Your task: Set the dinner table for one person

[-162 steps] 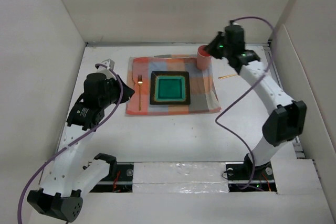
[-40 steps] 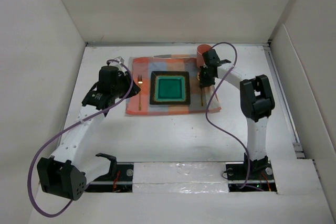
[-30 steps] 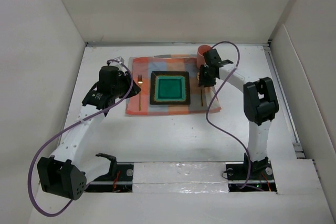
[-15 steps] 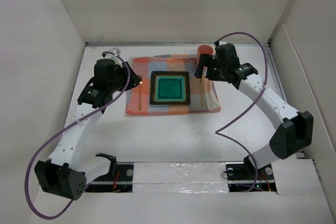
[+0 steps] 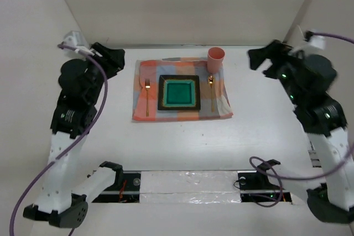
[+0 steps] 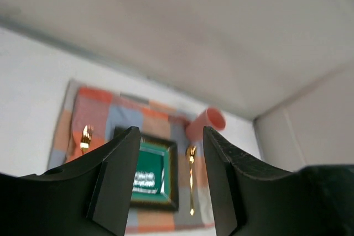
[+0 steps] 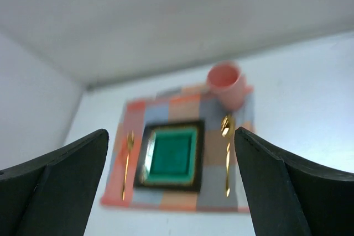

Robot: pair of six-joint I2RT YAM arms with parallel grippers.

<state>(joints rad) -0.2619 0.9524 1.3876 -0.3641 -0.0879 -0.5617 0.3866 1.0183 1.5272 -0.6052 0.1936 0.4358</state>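
Top view: the table [image 5: 182, 142], a matte white rectangle, fills the middle of the frame. It lies flat with its long axis left to right, walled by upright white panels.
- A checked cloth [image 5: 182, 115] lies flat on the table above frame centre.
- On the cloth, a square green plate [image 5: 178, 92] sits in the middle.
- A fork [image 5: 147, 95] lies left of the plate and a spoon [image 5: 211, 89] right of it. Both run top to bottom of the frame, with their heads toward the top.
- A pink cup [image 5: 215, 59] stands upright at the cloth's upper right corner.

Left gripper [image 6: 170, 136]: raised at upper left, jaws parted, nothing between them, touching nothing.

Right gripper [image 7: 171, 136]: raised at upper right, jaws spread wider, empty, off the table.
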